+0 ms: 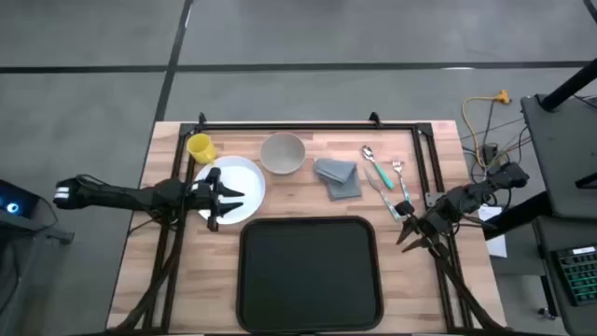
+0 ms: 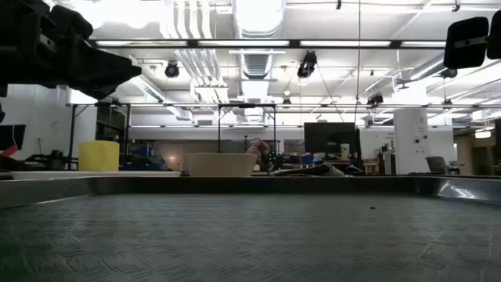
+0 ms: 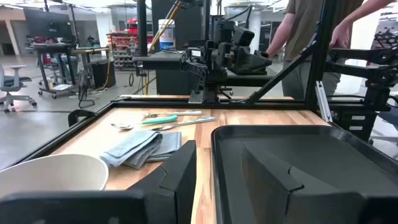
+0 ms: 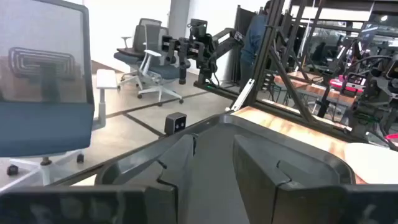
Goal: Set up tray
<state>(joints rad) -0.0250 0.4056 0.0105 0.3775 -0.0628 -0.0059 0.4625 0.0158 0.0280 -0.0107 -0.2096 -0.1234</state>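
Note:
The black tray (image 1: 310,273) lies flat at the table's near middle. Beyond it are a white plate (image 1: 244,182), a yellow cup (image 1: 200,147), a cream bowl (image 1: 283,152), a folded grey napkin (image 1: 339,177), a fork and a teal-handled spoon. My left gripper (image 1: 235,196) hovers open over the plate, pointing toward the table's right; its wrist view shows the tray (image 3: 311,155) past the fingers. My right gripper (image 1: 407,233) hangs open beside the tray's right rim, pointing left across the tray (image 4: 280,146).
A black frame (image 1: 308,124) runs around the table's far edge and sides. In the low view the cup (image 2: 98,155) and bowl (image 2: 221,164) stand beyond the tray's far rim. A person (image 3: 311,37) stands past the table's right end. Cables (image 1: 485,131) lie off the table's right.

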